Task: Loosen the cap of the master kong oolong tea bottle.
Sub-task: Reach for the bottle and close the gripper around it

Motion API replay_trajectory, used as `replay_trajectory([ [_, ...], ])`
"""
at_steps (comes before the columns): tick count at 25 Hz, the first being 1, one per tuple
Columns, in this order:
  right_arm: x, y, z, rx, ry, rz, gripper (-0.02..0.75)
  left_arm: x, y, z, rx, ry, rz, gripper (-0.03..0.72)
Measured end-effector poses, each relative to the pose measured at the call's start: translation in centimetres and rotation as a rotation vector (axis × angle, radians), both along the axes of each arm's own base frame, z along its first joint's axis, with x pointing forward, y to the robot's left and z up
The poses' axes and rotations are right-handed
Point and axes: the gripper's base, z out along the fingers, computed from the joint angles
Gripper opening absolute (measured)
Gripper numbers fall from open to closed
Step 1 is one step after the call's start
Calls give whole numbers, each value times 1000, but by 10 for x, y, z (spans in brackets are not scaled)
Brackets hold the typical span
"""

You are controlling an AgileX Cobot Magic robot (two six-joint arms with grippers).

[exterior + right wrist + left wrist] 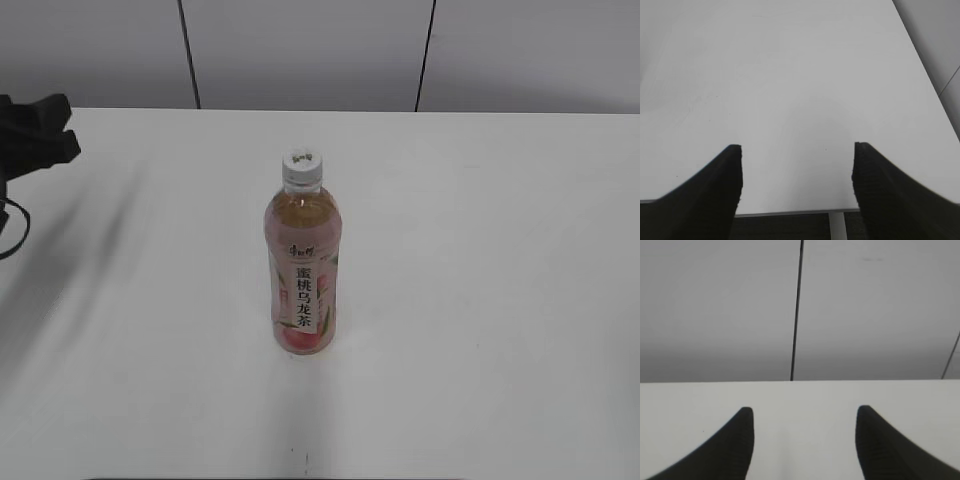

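Observation:
The master kong oolong tea bottle (302,270) stands upright in the middle of the white table (480,300) in the exterior view, its pink peach label facing me. The white ribbed cap (302,166) sits on its neck. A black part of the left arm (35,135) shows at the far left edge, well away from the bottle. My left gripper (802,412) is open and empty over bare table, facing the wall. My right gripper (797,150) is open and empty above the table near its edge. The bottle shows in neither wrist view.
A grey panelled wall (300,50) rises behind the table's far edge. A black cable (15,225) hangs by the left arm. The right wrist view shows the table's edge and dark floor (790,227) below.

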Motion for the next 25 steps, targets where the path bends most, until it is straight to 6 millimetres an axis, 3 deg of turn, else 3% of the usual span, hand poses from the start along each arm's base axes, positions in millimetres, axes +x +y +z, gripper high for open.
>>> replay_trajectory([
  [12, 0, 0, 0, 0, 0, 0, 519, 11, -17, -66, -17, 57, -176, 405],
  [25, 0, 0, 0, 0, 0, 0, 519, -15, -49, -74, -26, 134, -604, 405],
])
